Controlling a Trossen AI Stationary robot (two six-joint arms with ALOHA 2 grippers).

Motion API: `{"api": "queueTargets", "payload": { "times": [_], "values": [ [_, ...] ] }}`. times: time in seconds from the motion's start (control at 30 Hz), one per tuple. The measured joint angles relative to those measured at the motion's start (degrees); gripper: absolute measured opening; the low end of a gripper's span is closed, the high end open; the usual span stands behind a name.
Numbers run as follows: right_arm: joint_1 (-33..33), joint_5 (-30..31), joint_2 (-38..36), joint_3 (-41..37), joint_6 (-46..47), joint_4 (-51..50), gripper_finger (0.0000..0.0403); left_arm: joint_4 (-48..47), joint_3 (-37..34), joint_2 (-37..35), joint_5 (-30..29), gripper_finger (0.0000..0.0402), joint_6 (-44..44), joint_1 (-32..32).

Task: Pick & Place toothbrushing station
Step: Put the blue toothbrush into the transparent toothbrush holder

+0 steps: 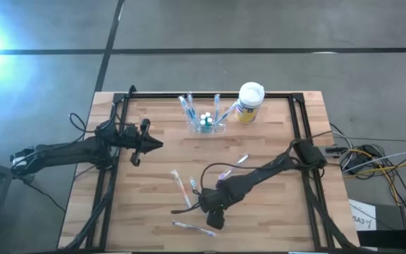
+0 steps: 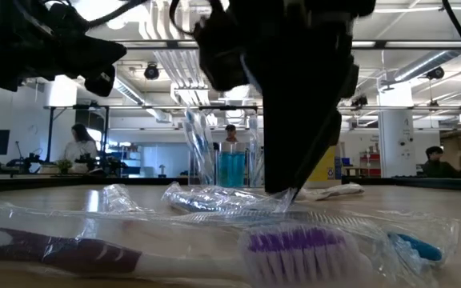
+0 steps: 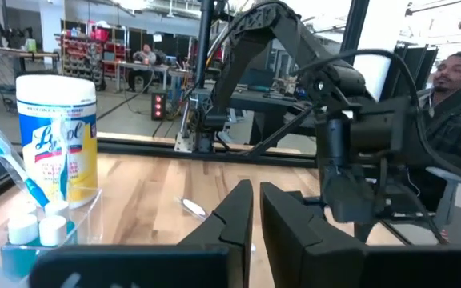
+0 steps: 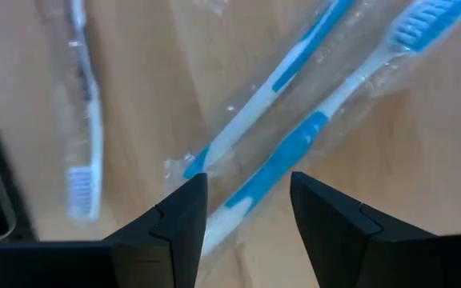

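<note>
The toothbrushing station (image 1: 206, 121) is a clear holder at the table's far middle. It stands on its base with toothbrushes and small tubes upright in it, and it also shows in the left wrist view (image 3: 54, 232). My right gripper (image 4: 246, 188) is open and points steeply down over two blue-handled toothbrushes in clear wrappers (image 4: 294, 148) on the near middle of the table (image 1: 189, 197). Its fingers stand on either side of one handle; I see no touch. My left gripper (image 1: 154, 146) is shut on nothing, held level above the table's left part.
A white-lidded canister with a yellow label (image 1: 250, 102) stands right of the holder. More wrapped toothbrushes lie loose: one near the front edge (image 1: 193, 227), one toward the middle right (image 1: 235, 164), and a purple-bristled one (image 2: 302, 244). Black frame rails run along the table's sides. A person (image 3: 454, 72) sits beyond the table.
</note>
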Motion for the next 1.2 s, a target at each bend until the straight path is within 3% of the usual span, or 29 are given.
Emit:
{"api": "queueTargets", "payload": {
  "times": [0.47, 0.6, 0.77, 0.87, 1.03, 1.2],
  "values": [
    [0.0, 2.6, 2.5, 0.7, 0.1, -3.5, 0.016, -0.1, 0.0, 0.0, 0.0, 0.003, 0.0, 0.0],
    [-0.2, 2.8, 2.5, 0.6, -1.4, -3.8, 0.0115, -0.1, 0.0, 0.0, 0.0, 0.0031, 0.1, 0.0],
    [-0.5, 3.0, 2.5, 0.6, -4.5, -4.3, 0.0026, -0.1, 0.0, 0.0, 0.0, 0.0038, 0.1, 0.0],
    [-0.7, 3.4, 2.1, 0.6, -4.8, -5.2, 0.0019, -0.1, 0.0, 0.0, 0.0, 0.004, 0.1, 0.0],
    [-0.7, 8.2, -1.3, 0.3, -6.2, -11.0, 0.0015, -0.2, 0.0, 0.0, 0.0, 0.0034, -0.1, 0.0],
    [0.1, 15.8, -9.6, 0.1, -9.3, -12.8, 0.0013, -0.5, 0.0, 0.0, 0.2, 0.0027, 0.7, 0.0]
  ]
}}
